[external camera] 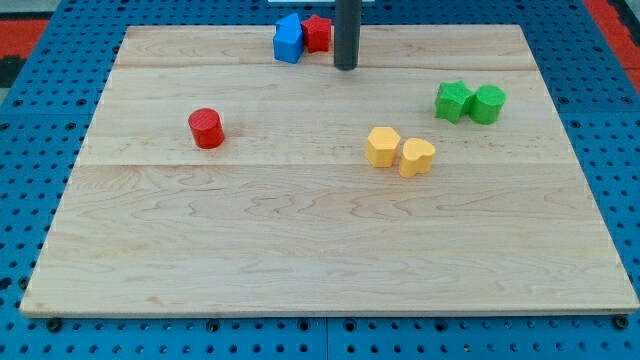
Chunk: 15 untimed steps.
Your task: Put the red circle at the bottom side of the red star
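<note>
The red circle (206, 128) stands alone on the left part of the wooden board (320, 250). The red star (318, 33) sits at the view's top, touching a blue block (289, 39) on its left. My tip (346, 67) is just right of and slightly below the red star, close to it but apart. The red circle is far to the lower left of the tip.
Two green blocks (454, 101) (489, 103) sit side by side at the right. Two yellow blocks (382, 146) (416, 157) touch each other right of centre. The board lies on a blue pegboard surface (40, 110).
</note>
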### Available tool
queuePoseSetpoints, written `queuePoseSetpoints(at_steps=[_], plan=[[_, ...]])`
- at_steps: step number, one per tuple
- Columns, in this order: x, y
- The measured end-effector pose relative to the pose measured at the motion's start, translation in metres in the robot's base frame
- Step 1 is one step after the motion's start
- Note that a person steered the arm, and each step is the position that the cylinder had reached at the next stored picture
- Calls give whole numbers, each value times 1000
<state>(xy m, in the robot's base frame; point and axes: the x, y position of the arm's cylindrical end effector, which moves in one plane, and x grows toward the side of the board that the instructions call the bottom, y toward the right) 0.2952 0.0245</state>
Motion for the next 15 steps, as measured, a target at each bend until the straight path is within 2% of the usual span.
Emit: queuePoseSetpoints(at_steps=[1,2,3,4,5,6,8,9,10,11,13,14,15], plan=[[12,-73],[11,-179],[33,-276],[105,-293],[137,-268],[125,-207],[65,-73],[70,-73],[74,-100],[55,-97],[12,-28],[30,-23],[11,0]])
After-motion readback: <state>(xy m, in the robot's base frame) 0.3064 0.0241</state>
